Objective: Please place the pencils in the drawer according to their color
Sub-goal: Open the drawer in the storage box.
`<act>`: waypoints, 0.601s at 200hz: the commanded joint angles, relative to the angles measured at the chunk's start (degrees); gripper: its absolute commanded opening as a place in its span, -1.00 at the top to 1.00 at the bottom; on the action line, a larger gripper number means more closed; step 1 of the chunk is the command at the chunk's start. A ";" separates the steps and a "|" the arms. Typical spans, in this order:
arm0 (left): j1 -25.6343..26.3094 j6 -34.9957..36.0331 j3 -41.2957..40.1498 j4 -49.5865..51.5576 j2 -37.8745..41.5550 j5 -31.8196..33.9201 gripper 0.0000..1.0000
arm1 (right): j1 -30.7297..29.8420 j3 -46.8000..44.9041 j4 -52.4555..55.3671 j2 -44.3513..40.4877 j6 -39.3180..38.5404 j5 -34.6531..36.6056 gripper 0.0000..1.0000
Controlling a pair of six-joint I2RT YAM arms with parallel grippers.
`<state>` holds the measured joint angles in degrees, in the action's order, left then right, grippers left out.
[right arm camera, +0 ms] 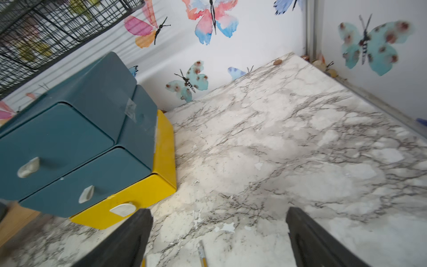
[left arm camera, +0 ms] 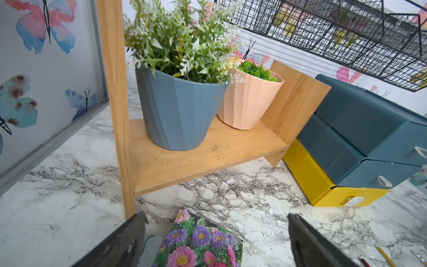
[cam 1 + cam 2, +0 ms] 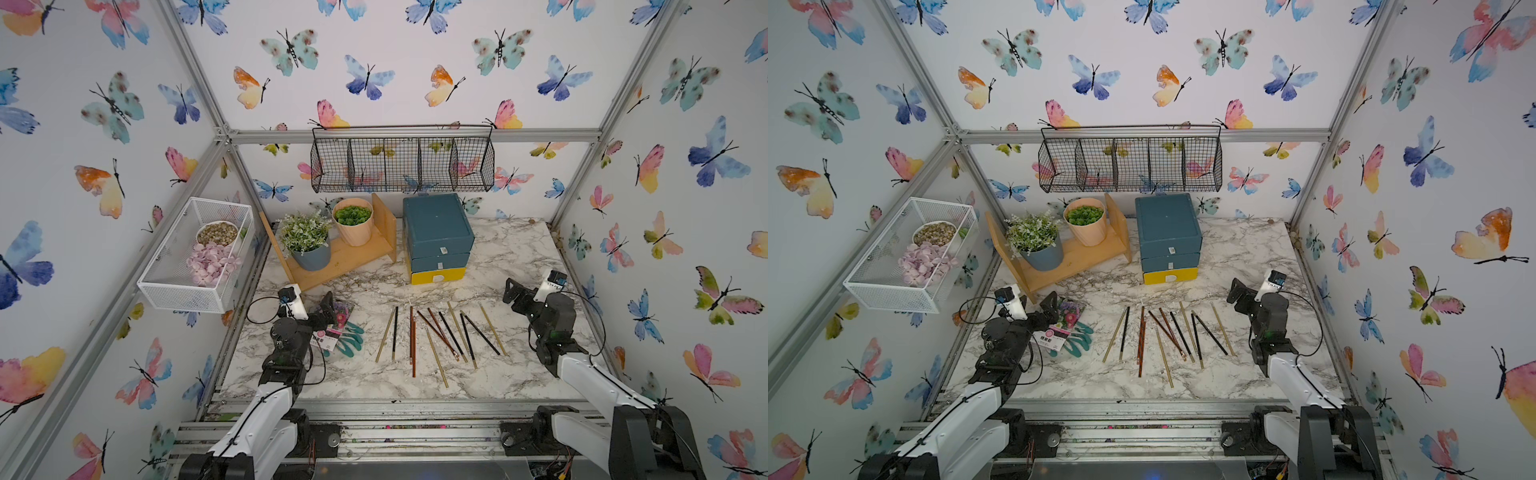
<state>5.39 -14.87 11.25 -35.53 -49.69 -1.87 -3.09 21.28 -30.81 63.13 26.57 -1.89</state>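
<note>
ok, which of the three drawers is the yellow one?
The bottom drawer of the chest. It alone is yellow; the middle drawer and top drawer stacked above it are teal.

A lab test booth: aluminium frame [image 3: 540, 135], butterfly-papered walls [image 3: 399, 104], marble-look tabletop [image 3: 519, 257].
</note>
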 commanded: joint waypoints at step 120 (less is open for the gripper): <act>0.33 -9.43 3.46 0.08 -1.76 -7.35 -0.97 | -9.36 7.99 -14.94 12.10 14.89 -15.93 -0.42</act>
<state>5.39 -23.24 12.58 -35.73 -50.94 -6.20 -9.74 25.91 -41.23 72.42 40.49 -15.55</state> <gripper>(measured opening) 0.984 0.720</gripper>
